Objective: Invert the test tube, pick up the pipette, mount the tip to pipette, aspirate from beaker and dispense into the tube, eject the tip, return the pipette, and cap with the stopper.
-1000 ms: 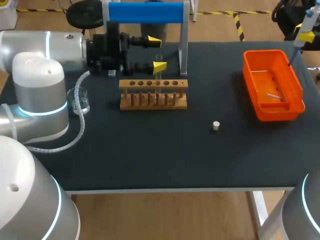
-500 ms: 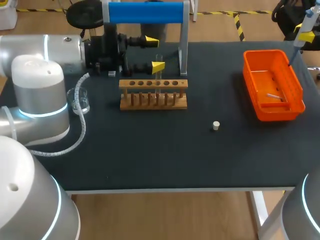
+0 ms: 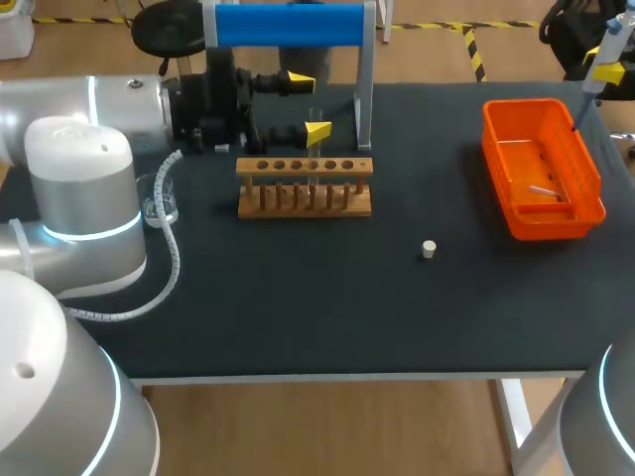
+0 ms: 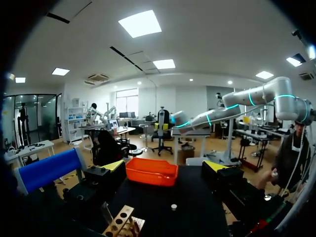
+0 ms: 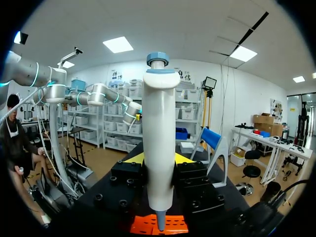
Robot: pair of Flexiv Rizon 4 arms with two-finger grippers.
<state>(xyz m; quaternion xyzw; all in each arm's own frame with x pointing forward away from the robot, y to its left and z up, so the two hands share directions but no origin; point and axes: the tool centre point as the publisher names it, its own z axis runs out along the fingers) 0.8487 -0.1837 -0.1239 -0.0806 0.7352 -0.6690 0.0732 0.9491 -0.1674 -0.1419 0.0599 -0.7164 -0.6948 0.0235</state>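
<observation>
Clamping pipette [image 5: 160, 143] upright, right hand [image 5: 158, 159] hangs above orange bin [image 3: 493, 139].

Even overhead light is falling on the dark table [image 3: 298, 307] in the head view, and shadows are barely showing on its matte cloth, which is soaking up glare. The left arm [image 3: 84, 188] is catching broad white highlights, and its cyan ring is glowing. The orange tray [image 3: 556, 226] is standing out bright and evenly lit. In both wrist views, ceiling panels [image 4: 139, 23] are blazing white against a pale ceiling. The pipette [image 5: 160, 148] is gleaming from above, while the right gripper [image 5: 159, 159] around it is sitting in deep shadow.
</observation>
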